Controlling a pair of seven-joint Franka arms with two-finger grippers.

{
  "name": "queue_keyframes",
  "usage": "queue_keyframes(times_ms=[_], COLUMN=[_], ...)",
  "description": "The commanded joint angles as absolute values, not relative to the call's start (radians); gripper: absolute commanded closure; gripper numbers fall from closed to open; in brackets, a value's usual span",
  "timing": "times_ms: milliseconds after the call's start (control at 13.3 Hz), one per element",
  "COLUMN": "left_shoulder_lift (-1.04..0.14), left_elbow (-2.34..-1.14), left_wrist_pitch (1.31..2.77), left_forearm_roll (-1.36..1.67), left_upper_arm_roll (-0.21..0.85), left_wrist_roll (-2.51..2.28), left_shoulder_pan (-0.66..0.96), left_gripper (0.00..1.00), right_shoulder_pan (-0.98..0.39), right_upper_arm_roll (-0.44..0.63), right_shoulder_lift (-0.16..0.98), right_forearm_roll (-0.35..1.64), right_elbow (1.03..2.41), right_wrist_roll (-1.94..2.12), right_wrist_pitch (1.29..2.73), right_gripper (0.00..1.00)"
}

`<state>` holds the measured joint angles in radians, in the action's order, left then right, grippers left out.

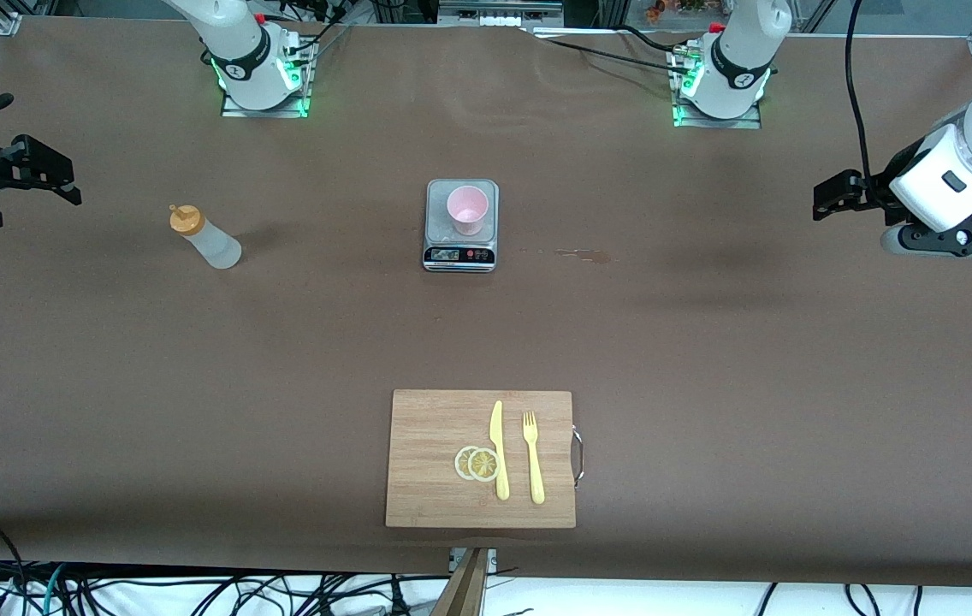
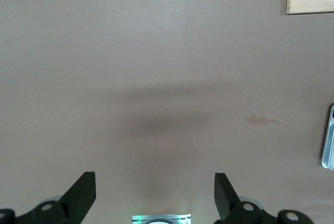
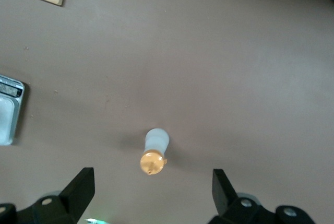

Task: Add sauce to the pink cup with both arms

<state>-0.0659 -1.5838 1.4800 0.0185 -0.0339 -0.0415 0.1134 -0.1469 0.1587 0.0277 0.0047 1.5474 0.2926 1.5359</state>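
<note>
Brown and smooth, the desk carries one cup, one bottle, one scale and one wooden board. The pink cup is small and pale, see-through plastic, with a round rim, narrower at the bottom, and no handle. It stands upright on the gray scale in the middle of the desk. The scale is a flat rectangle with rounded corners and a dark strip with small buttons on the edge nearer the front camera. The sauce is one small whitish squeeze bottle, cloudy and soft looking, with an orange-yellow cap. It stands on the desk toward the right arm's end, well apart from the cup. Nearer the front camera lies the light wooden board with a metal handle on one side. On it are one yellow plastic knife, one yellow plastic fork and two round lemon slices that overlap, touching the knife. A small pale stain marks the desk beside the scale, toward the left arm's end. There are two white arms. The left gripper hangs over the desk at the left arm's end, its black fingers spread wide and holding nothing. The right gripper hangs over the desk near the sauce, at the right arm's end, its fingers also wide apart and empty.
</note>
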Motion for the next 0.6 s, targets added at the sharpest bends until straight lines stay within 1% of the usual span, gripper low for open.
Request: queue_keyframes(times_ms=[0,150,527], left_shoulder_lift=[-0.078,-0.078,-0.078], left_elbow=[-1.559,-1.559,-1.557], left_wrist_pitch=[1.476,1.474,1.474], left_forearm_roll=[0.006,0.006,0.006], left_upper_arm_roll=[-0.034,-0.032,-0.034], left_wrist_roll=[-0.021,-0.021,-0.023], left_shoulder_pan=[0.11,0.11,0.11], left_gripper=[0.0,0.0,0.0], right_shoulder_pan=[-0.146,-0.144,-0.144], right_upper_arm_roll=[0.152,0.153,0.153], right_shoulder_lift=[0.005,0.012,0.008], right_forearm_roll=[0.008,0.012,0.002], right_elbow=[1.53,1.502,1.502], right_wrist_roll=[0.236,0.229,0.213], right_wrist_pitch=[1.464,1.447,1.443], right_gripper=[0.0,0.0,0.0])
